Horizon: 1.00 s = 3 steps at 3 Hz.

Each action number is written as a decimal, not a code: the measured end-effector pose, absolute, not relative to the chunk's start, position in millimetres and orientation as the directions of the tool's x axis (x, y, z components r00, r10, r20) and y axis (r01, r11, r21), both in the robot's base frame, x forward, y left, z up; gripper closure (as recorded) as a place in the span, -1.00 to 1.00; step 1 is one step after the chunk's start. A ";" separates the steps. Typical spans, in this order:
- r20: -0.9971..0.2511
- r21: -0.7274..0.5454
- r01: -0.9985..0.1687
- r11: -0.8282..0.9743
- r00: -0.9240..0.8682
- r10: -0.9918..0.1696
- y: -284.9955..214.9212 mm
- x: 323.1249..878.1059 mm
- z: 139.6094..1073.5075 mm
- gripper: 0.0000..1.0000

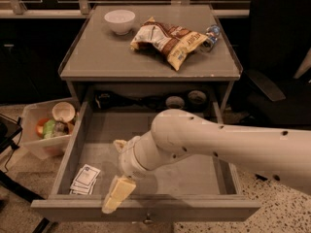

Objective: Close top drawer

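Observation:
The top drawer (pixel 160 171) is pulled far out of the grey cabinet, and its grey inside shows. Its front panel (pixel 204 209) runs along the bottom of the camera view, with the small metal knob (pixel 146 221) at the centre. My gripper (pixel 117 171) hangs over the front left part of the drawer, at the end of the thick white arm (pixel 218 144) that comes in from the right. Its fingers are spread apart and hold nothing. The lower fingertip (pixel 115 198) overlaps the top edge of the front panel.
Small white packets (pixel 85 178) lie in the drawer's front left corner. On the cabinet top (pixel 97 52) are a white bowl (pixel 119 21), a chip bag (pixel 167 40) and a small plastic bottle (pixel 210 35). A plastic bin (pixel 34 130) stands at the left and a black chair (pixel 277 57) at the right.

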State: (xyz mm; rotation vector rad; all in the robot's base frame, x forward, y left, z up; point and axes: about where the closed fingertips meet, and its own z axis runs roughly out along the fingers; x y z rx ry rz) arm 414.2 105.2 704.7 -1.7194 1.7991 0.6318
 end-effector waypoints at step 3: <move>-0.705 -0.025 -0.998 0.065 -0.028 -0.708 127.8 417.8 661.9 -1.00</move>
